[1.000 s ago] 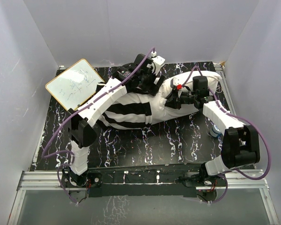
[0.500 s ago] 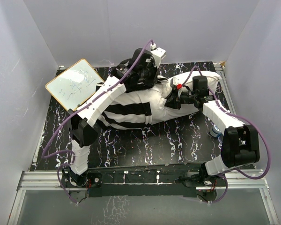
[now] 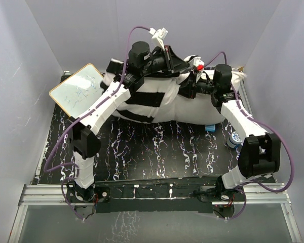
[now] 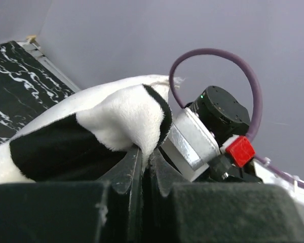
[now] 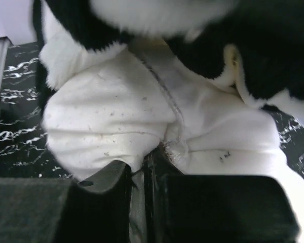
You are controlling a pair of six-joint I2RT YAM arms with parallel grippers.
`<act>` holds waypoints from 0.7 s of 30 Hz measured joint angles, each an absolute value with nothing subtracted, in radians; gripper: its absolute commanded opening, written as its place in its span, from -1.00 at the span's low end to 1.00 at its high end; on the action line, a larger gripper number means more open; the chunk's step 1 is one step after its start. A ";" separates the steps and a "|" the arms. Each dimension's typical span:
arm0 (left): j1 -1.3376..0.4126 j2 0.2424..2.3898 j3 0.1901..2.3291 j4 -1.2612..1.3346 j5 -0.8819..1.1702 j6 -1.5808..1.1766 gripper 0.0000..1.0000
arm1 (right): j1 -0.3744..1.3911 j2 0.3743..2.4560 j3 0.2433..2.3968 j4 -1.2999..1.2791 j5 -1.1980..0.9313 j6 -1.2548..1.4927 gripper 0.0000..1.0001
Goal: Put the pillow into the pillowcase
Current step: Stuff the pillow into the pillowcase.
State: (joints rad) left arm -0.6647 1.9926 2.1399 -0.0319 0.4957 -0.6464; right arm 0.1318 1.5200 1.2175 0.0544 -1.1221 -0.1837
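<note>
The white pillow [image 3: 195,109] is raised at the back of the table, with its left part inside the black-and-white striped pillowcase [image 3: 142,97]. My left gripper [image 3: 178,63] is above the bundle's top edge, shut on the fluffy rim of the pillowcase [image 4: 126,114]. In the left wrist view the left gripper [image 4: 146,156] pinches that rim between closed jaws. My right gripper [image 3: 191,89] is just to its right, shut on a fold of the pillow [image 5: 116,126]. The right gripper [image 5: 141,167] shows white fabric between its jaws, under the striped pillowcase [image 5: 253,45].
A small whiteboard [image 3: 80,91] leans at the back left of the black marbled table [image 3: 157,152]. A small blue object [image 3: 211,127] and a blue-and-white roll [image 3: 234,139] lie by the right edge. White walls close in on three sides.
Both arms rose and swung toward the back wall, lifting the pillow and pillowcase off the table. The left gripper closed on the pillowcase rim.
</note>
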 measured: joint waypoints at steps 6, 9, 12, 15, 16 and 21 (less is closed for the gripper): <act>-0.659 1.733 1.583 0.293 0.533 -0.749 -1.00 | 0.194 1.500 1.079 0.122 -1.144 -0.261 -0.69; -0.660 1.604 1.242 0.408 0.565 -0.782 -1.00 | 0.217 1.504 1.022 -0.107 -1.142 -0.564 -0.34; -0.668 1.552 0.973 0.503 0.585 -0.818 -0.94 | 0.218 1.523 1.056 -0.457 -1.168 -0.952 -0.11; -0.690 1.514 0.804 0.517 0.599 -0.830 -0.69 | 0.216 1.583 1.103 -0.815 -1.184 -1.268 0.12; -0.699 1.495 0.778 0.509 0.604 -0.827 -0.59 | 0.216 1.600 1.103 -0.913 -1.184 -1.346 0.18; -0.705 1.372 0.760 0.397 0.610 -0.768 -0.01 | 0.217 1.506 1.071 -1.128 -1.119 -1.427 0.43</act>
State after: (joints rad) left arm -0.7048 1.3716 0.7597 0.3969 0.6098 -0.7677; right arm 0.2169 1.5063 1.0710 -1.1278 -1.1194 -1.4265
